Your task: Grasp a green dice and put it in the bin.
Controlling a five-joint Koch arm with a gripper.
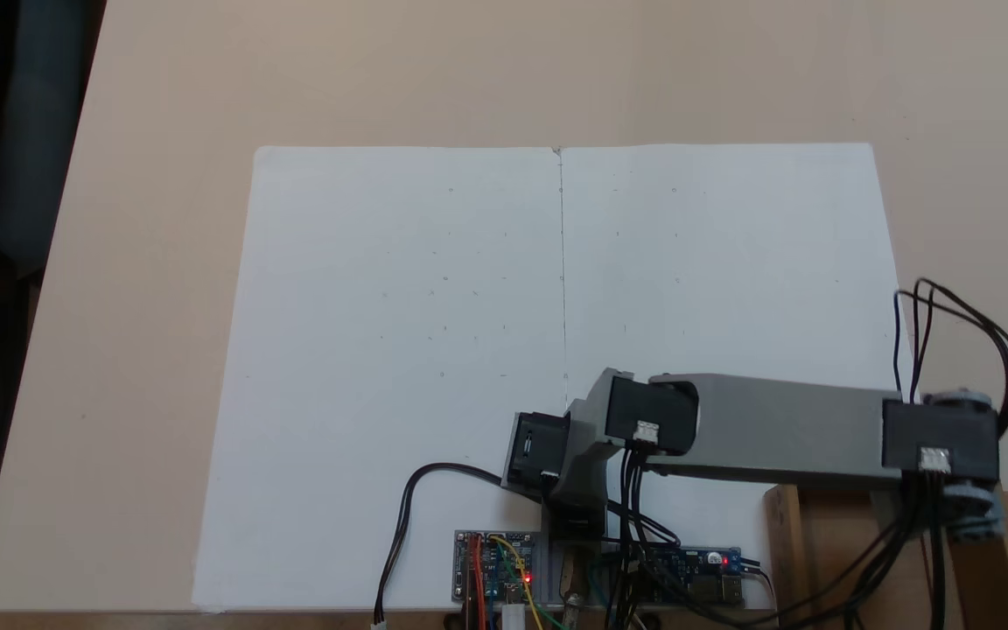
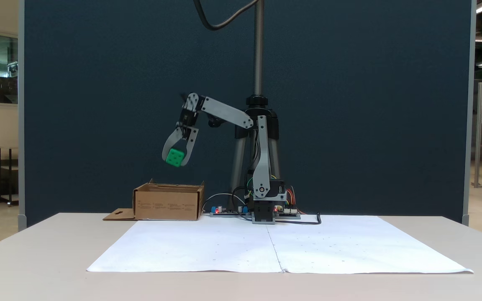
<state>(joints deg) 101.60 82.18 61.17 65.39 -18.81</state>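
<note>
The green dice (image 2: 175, 157), a small bright green cube, hangs in the air between the grey fingers of my gripper (image 2: 175, 160), which is shut on it. It sits well above the bin (image 2: 168, 203), a low brown cardboard box on the table, roughly over the box's middle. In the fixed view from above, the arm (image 1: 775, 429) reaches to the right over the bin (image 1: 828, 542) at the bottom right corner; the gripper and the dice are hidden under the arm there.
A large white paper sheet (image 1: 469, 350) covers the tan table. Circuit boards (image 1: 495, 569) and wires (image 1: 408, 516) lie by the arm's base. The bin's flap (image 2: 119, 215) lies flat on the table. A dark blue partition (image 2: 98, 83) stands behind.
</note>
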